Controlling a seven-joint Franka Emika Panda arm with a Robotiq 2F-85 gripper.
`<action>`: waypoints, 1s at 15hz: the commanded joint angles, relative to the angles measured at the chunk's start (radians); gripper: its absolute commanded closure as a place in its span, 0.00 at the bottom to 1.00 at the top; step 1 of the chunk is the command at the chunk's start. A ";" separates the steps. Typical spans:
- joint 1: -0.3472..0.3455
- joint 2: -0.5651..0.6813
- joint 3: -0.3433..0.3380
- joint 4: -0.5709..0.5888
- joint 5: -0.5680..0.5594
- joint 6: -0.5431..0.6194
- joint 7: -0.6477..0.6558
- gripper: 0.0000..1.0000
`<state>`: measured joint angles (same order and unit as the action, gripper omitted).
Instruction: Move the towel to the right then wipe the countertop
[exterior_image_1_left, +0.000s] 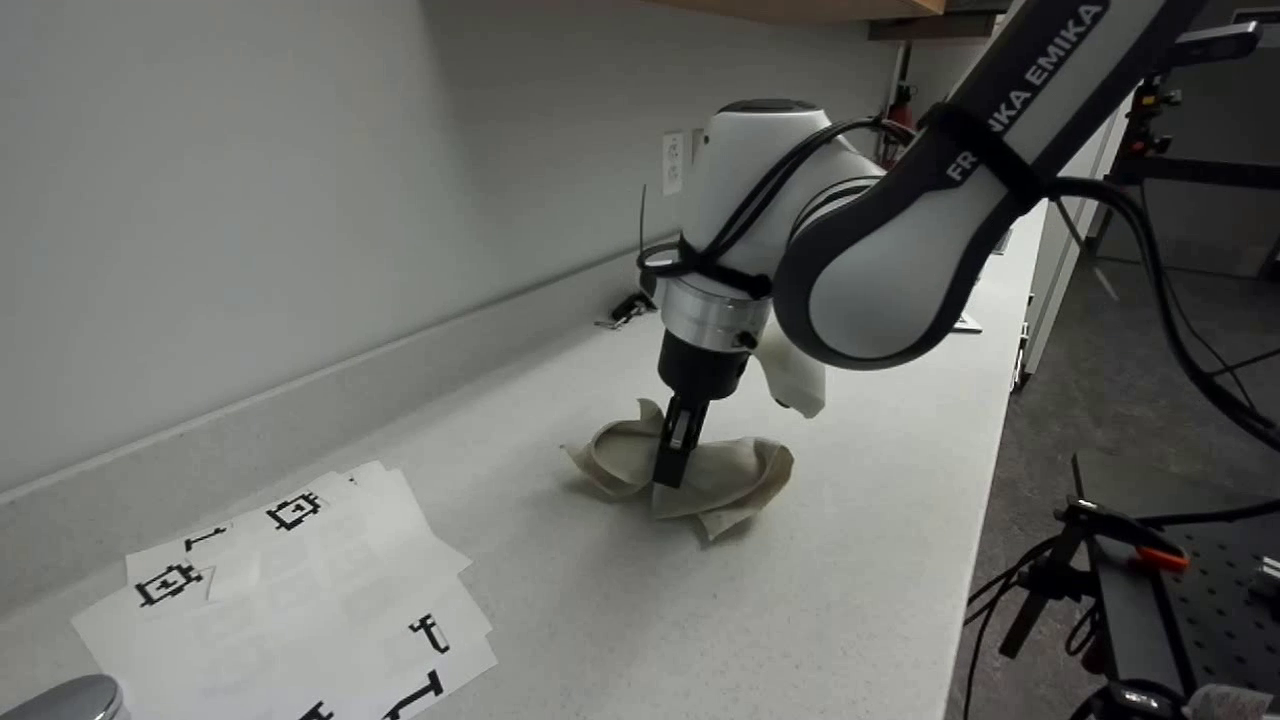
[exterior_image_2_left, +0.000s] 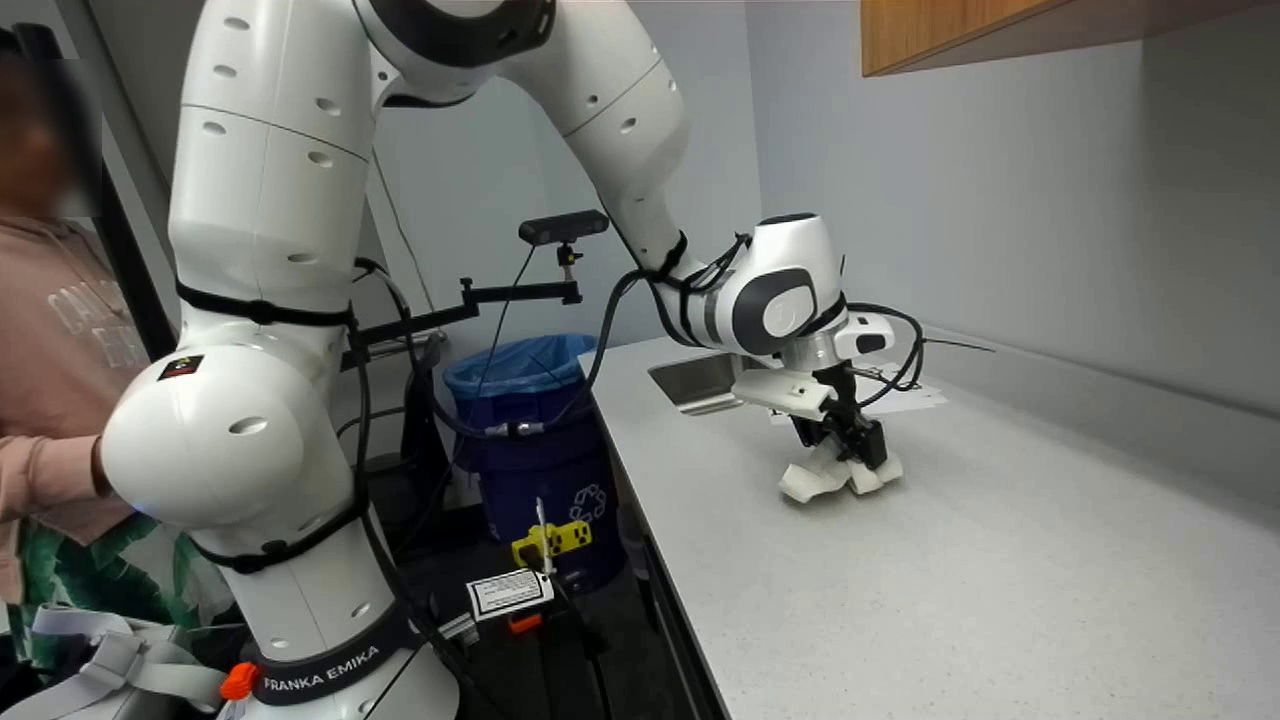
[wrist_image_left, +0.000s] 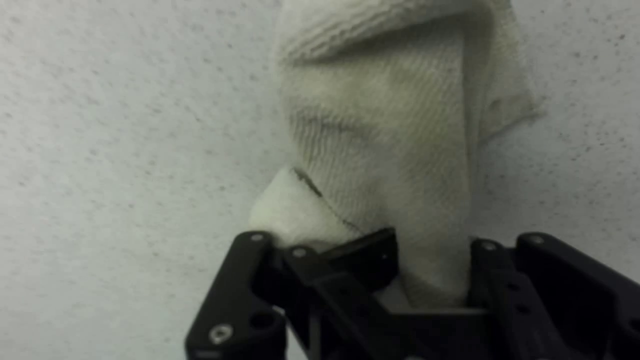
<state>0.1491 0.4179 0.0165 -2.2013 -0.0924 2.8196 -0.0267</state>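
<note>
The beige towel (exterior_image_1_left: 735, 470) lies crumpled on the pale speckled countertop (exterior_image_1_left: 800, 620), with a lobe on each side of my gripper (exterior_image_1_left: 672, 465). The towel (exterior_image_2_left: 815, 478) and gripper (exterior_image_2_left: 850, 450) also show in an exterior view, with the fingers down in the cloth. In the wrist view, the towel (wrist_image_left: 415, 120) runs upward from the gripper (wrist_image_left: 407, 260) and narrows between the fingers. The left fingertip is against the cloth. The right fingertip is beside the cloth. The gripper looks shut on the towel, close to the countertop.
Printed paper sheets (exterior_image_1_left: 310, 590) lie on the countertop. A small black clip-like object (exterior_image_1_left: 630, 308) is by the wall. A metal sink (exterior_image_2_left: 690, 406) is set into the counter. A wooden cabinet (exterior_image_2_left: 940, 40) hangs above. The counter's open edge drops to the floor.
</note>
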 joint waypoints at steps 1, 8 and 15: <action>0.025 -0.125 -0.096 -0.147 -0.061 0.074 0.121 1.00; 0.034 -0.211 -0.257 -0.266 -0.215 0.133 0.295 1.00; 0.030 -0.235 -0.269 -0.299 -0.242 0.135 0.360 0.44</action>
<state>0.1641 0.2287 -0.2357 -2.4636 -0.2930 2.9266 0.2830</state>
